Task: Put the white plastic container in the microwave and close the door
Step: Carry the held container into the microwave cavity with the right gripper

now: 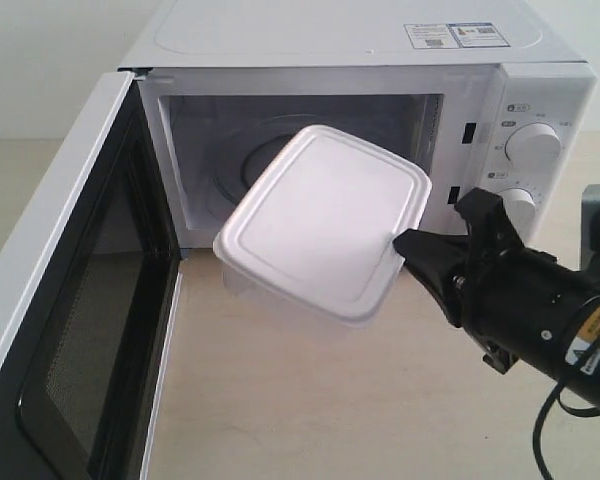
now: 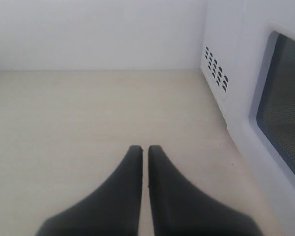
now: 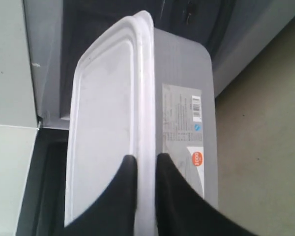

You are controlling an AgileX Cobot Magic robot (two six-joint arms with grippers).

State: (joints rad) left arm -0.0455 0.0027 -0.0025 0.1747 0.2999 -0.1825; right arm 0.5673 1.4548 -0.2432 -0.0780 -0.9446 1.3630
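Clenched on the lid rim of the white plastic container (image 1: 320, 225) with the right gripper (image 1: 405, 245), one finger on each side of the lip. Held tilted, clear of the table (image 1: 310, 410), right in front of the open microwave (image 1: 540, 90); impossible to tell whether its far corner is inside the opening. Covers most of the turntable (image 1: 250, 160). Beside it the door (image 1: 50, 260), standing wide open, lower end cut off at the frame edge. Label (image 3: 184, 125) on the box wall too blurred to read. Left gripper (image 2: 143, 148) pressed closed on nothing, over bare table near the door's outer face.
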